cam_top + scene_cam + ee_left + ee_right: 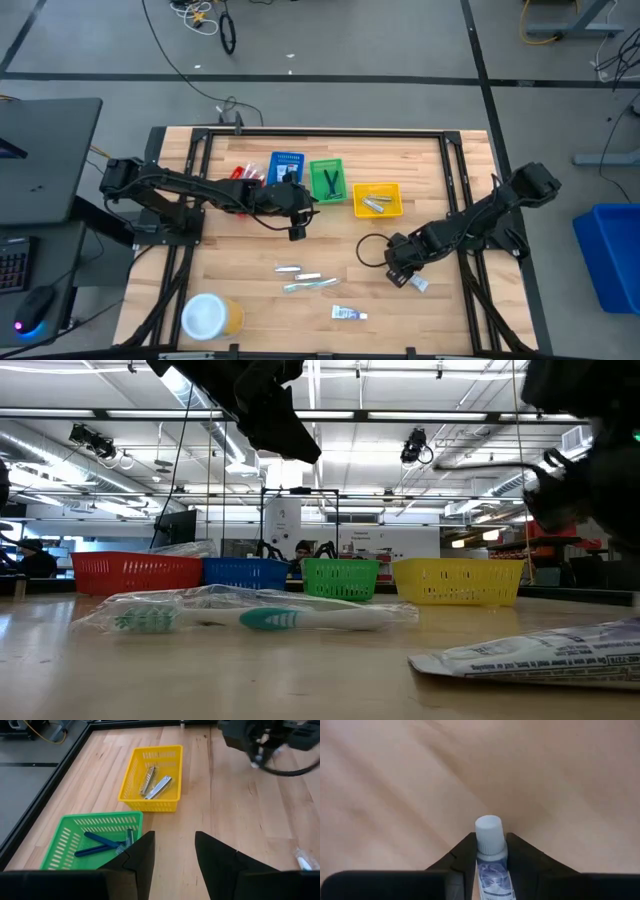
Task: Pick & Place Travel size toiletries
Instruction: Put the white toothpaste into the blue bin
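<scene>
A small white-and-blue tube [493,879] with a pale cap [488,832] lies on the wood at the table's right, and my right gripper [408,278] has shut on it from above. My left gripper [174,840] hangs open above the table near the green bin [65,845], with nothing between its fingers. Loose on the table's near half lie a wrapped pair of toothbrushes [309,286], two silvery pieces [288,268] and another small tube [348,314]. The yellow bin [150,802] holds silvery tubes [158,786]; the green bin holds dark blue sticks [97,845]. My right gripper pinches the tube's shoulder just below the cap [492,856] between its two fingers [465,857], one on each side. The fingers point steeply down, and the cap sticks out past their tips. In the high view the tube [419,286] still appears to lie on the table.
Red [243,174], blue [287,167], green [327,179] and yellow [377,199] bins stand in a row at the far middle. A white-lidded yellow jar [208,316] stands at the near left. A black cable [372,248] loops beside my right arm.
</scene>
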